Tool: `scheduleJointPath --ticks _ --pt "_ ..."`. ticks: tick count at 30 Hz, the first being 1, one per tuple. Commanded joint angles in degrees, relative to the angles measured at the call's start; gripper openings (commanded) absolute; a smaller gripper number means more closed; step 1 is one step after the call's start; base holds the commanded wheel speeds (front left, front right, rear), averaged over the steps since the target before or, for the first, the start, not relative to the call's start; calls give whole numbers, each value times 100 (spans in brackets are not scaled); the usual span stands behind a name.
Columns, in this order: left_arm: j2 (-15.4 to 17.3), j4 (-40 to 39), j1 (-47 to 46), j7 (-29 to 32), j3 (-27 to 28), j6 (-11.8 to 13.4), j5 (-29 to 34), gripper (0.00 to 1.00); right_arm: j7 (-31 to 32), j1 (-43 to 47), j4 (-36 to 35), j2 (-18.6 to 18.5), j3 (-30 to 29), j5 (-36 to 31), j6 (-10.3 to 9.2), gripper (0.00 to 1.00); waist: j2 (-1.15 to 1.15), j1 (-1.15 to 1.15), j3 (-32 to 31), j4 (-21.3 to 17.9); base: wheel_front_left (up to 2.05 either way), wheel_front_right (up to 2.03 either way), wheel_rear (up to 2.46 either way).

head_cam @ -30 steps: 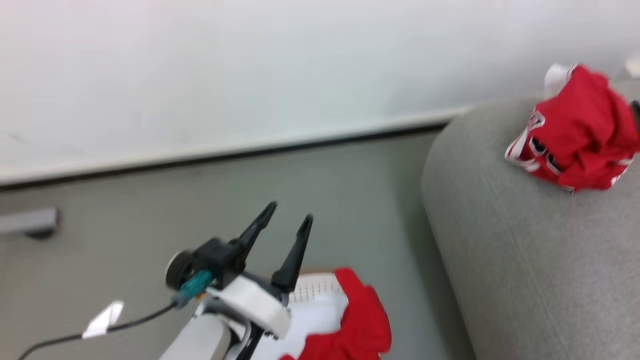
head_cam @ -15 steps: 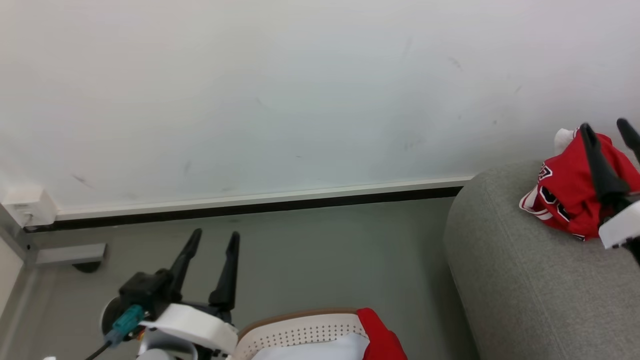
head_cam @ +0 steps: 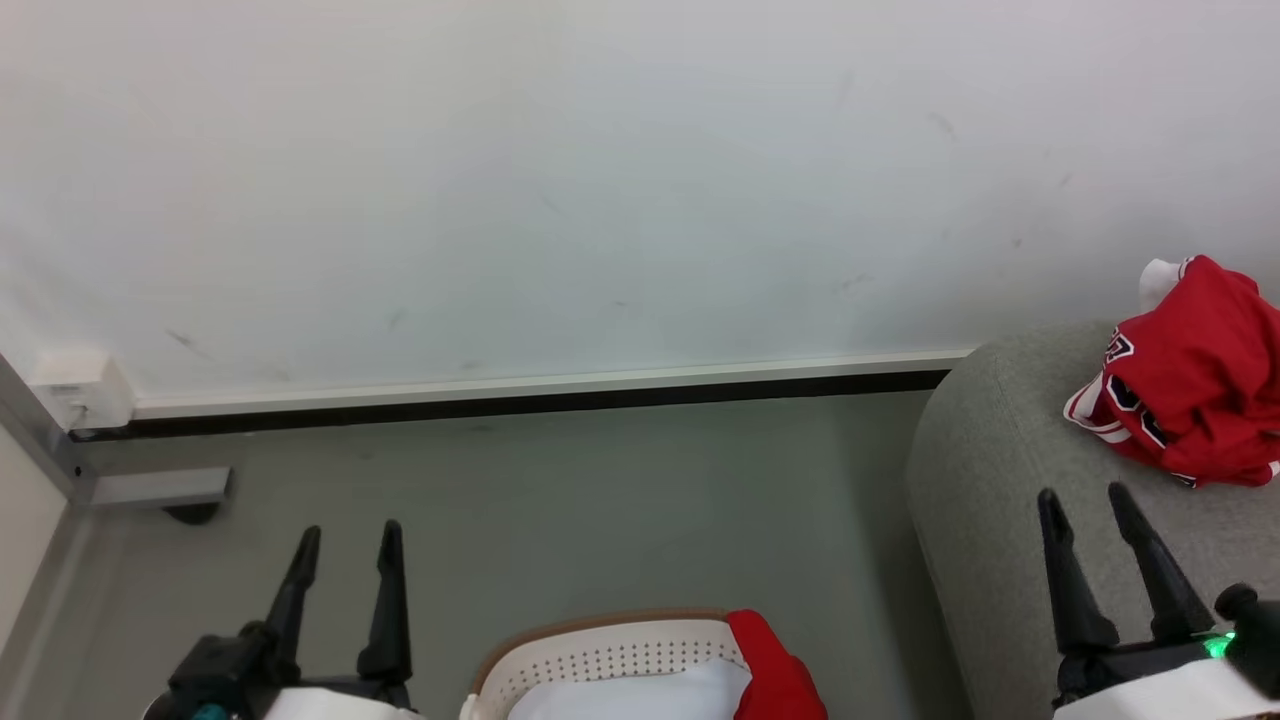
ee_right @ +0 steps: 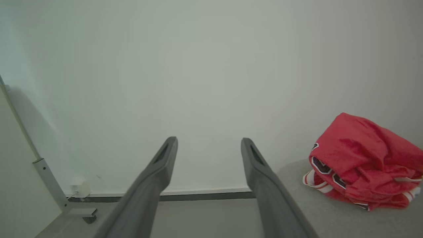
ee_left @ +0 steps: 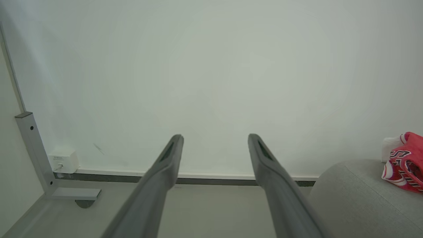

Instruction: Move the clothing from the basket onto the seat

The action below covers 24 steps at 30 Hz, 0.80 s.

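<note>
A red jersey with black-and-white lettering lies bunched on the grey seat at the right; the same jersey lies to the right of my right fingers, and a part of this jersey sits at the far right edge. The cream basket with its brown rim sits at the bottom centre, a plain red garment hanging over its right side. My left gripper stands open at the lower left, left of the basket. My right gripper stands open over the seat, below the jersey, nothing between its fingers.
A white wall with a pale baseboard runs behind the grey floor. A metal post with a floor bracket and a small white box stand at the left corner.
The head camera tilted up and shifted. My right gripper came down from the jersey to the lower right, empty. My left gripper rose a little and now shows at the lower left. The jersey stays on the seat.
</note>
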Motion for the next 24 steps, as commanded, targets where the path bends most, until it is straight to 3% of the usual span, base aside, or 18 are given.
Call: scheduleJointPath --ticks 1,4,9,16,24 --pt "-111 -88 167 -1 112 -24 135 100 2 181 -157 93 -104 -318 -12 100 0 1 59 -10 0 0 0" --pt "-246 -191 268 -1 250 -102 320 100 2 472 -343 451 -200 -722 -12 100 0 1 124 -7 0 0 0" --pt "-360 -112 326 -2 405 -242 440 100 2 638 -418 665 -347 -1052 -12 100 0 1 136 15 0 0 0" --pt "-392 23 249 -1 462 -352 413 100 2 494 -395 698 -323 -1192 -12 100 0 1 136 11 0 0 0" --pt "-395 -10 199 -1 397 -312 269 100 0 464 -323 681 -314 -1139 -13 100 0 1 129 -2 0 0 0"
